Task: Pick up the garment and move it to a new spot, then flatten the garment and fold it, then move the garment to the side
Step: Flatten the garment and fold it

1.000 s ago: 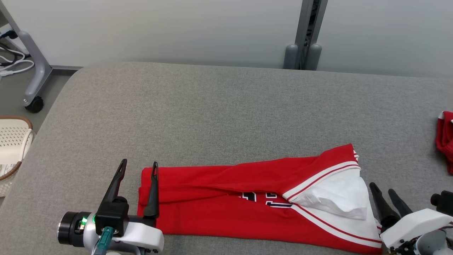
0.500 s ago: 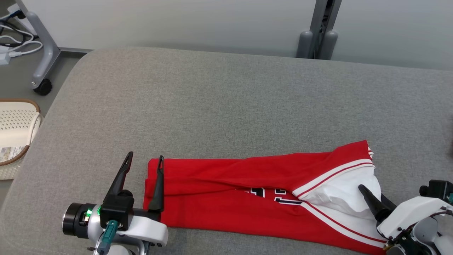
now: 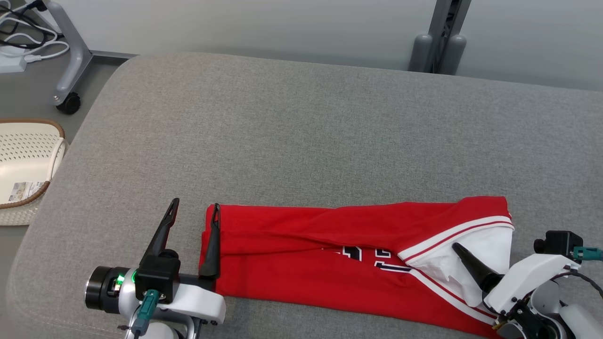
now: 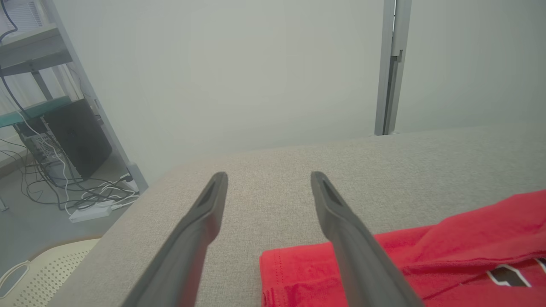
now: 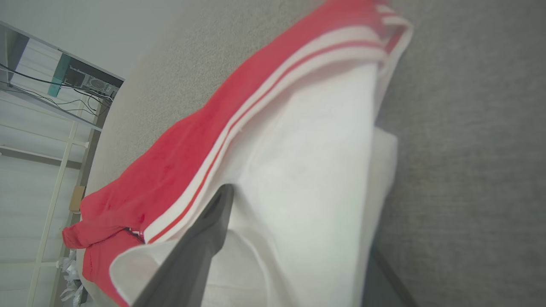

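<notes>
Seemingly, right tool [image 3: 464, 253] straddles garment [image 3: 306, 263].

Count's in: mostly ones, a few twos.

One red garment [image 3: 330, 254] at 6 o'clock, lying on one grey padded table [image 3: 282, 141]. Two grippers: left gripper [image 3: 196, 203] at 7 o'clock with two dark fingers [image 3: 162, 233] up, right gripper [image 3: 464, 263] at 4 o'clock. Off the table there's one cream basket [image 3: 23, 155] at 9 o'clock and one black caster wheel [image 3: 69, 102] at 10. Two grey cylinders [image 3: 420, 52] stand side by side at 1 o'clock, flanking one post [image 3: 445, 19].
</notes>
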Controlling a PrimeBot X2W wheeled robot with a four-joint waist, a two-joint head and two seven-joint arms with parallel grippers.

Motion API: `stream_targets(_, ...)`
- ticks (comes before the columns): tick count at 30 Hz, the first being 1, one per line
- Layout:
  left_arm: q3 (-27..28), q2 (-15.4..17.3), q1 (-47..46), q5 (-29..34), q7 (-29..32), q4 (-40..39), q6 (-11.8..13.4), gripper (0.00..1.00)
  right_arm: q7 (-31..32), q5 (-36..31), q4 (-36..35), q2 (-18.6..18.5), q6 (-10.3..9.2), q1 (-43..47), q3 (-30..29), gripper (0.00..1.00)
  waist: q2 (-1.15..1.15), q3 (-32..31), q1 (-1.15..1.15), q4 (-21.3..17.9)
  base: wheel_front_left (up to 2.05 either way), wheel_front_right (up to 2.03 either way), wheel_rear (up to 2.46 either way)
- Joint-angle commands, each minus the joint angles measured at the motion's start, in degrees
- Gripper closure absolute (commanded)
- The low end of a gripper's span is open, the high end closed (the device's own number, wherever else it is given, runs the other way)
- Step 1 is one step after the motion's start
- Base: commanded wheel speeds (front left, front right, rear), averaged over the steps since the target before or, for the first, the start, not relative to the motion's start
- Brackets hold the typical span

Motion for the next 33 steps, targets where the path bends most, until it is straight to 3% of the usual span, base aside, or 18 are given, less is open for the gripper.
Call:
stream_targets(1, 0.03, 0.15, -0.90, 0.43, -0.25, 0.04, -0.20, 0.00, 0.44, 0.56, 0.87, 0.72, -0.01, 1.27, 1.57, 0.00, 0.00, -0.02, 0.00, 0.09, 0.00, 0.00, 0.00)
stream_targets(12, -0.22, 0.04, -0.92, 0.43, -0.25, 0.15, -0.17, 0.00, -1.30, 2.76, 2.40, 0.44, -0.02, -0.14, 5.44, 0.00, 0.00, 0.16, 0.00, 0.39, 0.00, 0.00, 0.00)
stream_targets(13, -0.24, 0.03, -0.96, 0.43, -0.25, 0.18, -0.19, 0.00, -1.41, 2.97, 2.55, 0.45, -0.01, -0.24, 5.75, 0.09, 0.00, 0.18, 0.00, 0.41, 0.00, 0.00, 0.00)
stream_targets(14, -0.26, 0.03, -0.99, 0.44, -0.25, 0.20, -0.21, 0.00, -1.56, 3.08, 2.72, 0.45, -0.01, -0.36, 6.08, 0.50, 0.00, 0.17, 0.00, 0.43, 0.00, 0.00, 0.00)
stream_targets(16, -0.30, 0.02, -1.02, 0.45, -0.25, 0.30, -0.26, 0.00, -2.06, 3.34, 2.99, 0.25, -0.01, -0.57, 6.67, 1.00, 0.00, 0.14, 0.00, 0.46, 0.00, 0.00, 0.00)
stream_targets(33, -0.24, -0.02, -0.14, 0.67, -0.25, 0.69, -0.37, 0.00, -6.59, 1.55, 7.23, -5.15, -0.20, -5.01, 9.84, 1.00, 0.00, -1.20, 0.00, 0.01, 0.00, 0.00, 0.00)
